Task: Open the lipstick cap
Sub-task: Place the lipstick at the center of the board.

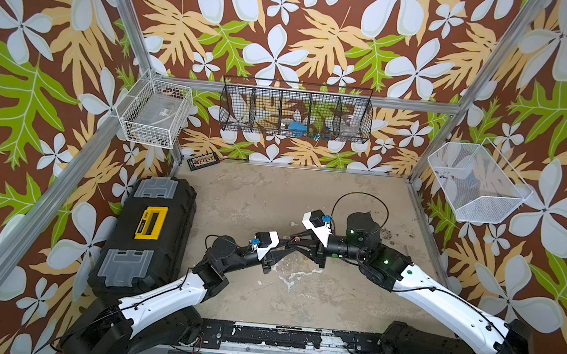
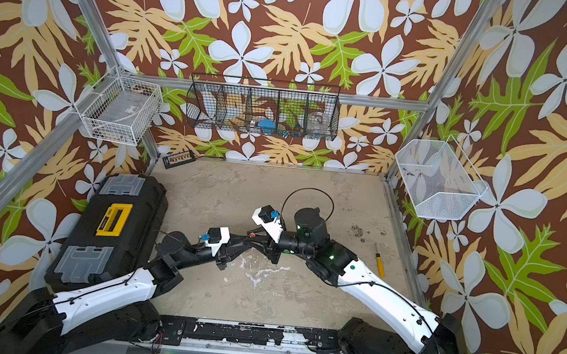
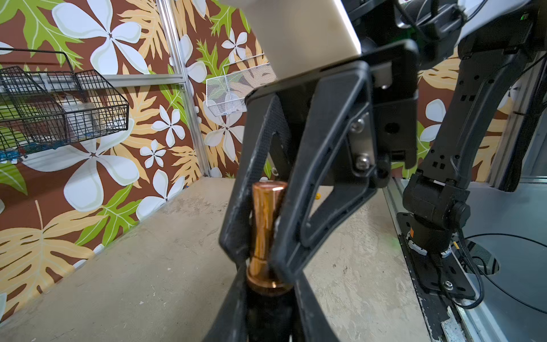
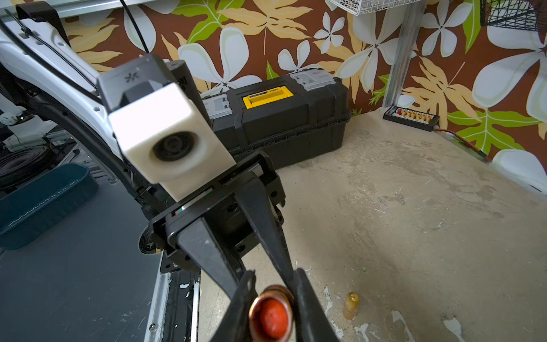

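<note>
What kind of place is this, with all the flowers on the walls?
Most likely a robot test booth, not a home. Two robot arms work on a table, a metal frame holds the flowered walls, and wire baskets hang there.

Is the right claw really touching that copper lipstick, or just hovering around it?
Touching. In the left wrist view the right end effector's fingers press against both sides of the copper lipstick, with no gap showing.
</note>
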Tool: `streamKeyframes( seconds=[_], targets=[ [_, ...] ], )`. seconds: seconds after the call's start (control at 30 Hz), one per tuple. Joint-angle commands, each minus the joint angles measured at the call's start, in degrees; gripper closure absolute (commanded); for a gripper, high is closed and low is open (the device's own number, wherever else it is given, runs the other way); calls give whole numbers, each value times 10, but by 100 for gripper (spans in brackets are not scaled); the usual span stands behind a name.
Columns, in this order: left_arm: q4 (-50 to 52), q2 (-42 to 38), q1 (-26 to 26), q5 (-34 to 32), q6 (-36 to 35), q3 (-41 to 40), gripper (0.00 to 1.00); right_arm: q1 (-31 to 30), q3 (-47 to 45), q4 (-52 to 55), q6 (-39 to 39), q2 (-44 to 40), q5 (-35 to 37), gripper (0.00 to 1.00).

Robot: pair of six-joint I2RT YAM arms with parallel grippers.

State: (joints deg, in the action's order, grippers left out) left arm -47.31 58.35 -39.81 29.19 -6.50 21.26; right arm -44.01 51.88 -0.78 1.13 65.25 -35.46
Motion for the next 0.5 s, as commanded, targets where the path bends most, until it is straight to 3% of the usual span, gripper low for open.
streamKeyframes(
  seconds=[0.0, 0.4, 0.47],
  targets=[
    [-5, -2, 0, -2, -2, 3, 88, -3, 3, -2, -3, -4, 1, 78],
    [-1, 4, 0, 2, 2, 6, 83, -3, 3, -1, -8, -10, 6, 84],
    [-1, 4, 0, 3, 3, 7, 76, -3, 3, -1, -7, -12, 8, 84]
  ],
)
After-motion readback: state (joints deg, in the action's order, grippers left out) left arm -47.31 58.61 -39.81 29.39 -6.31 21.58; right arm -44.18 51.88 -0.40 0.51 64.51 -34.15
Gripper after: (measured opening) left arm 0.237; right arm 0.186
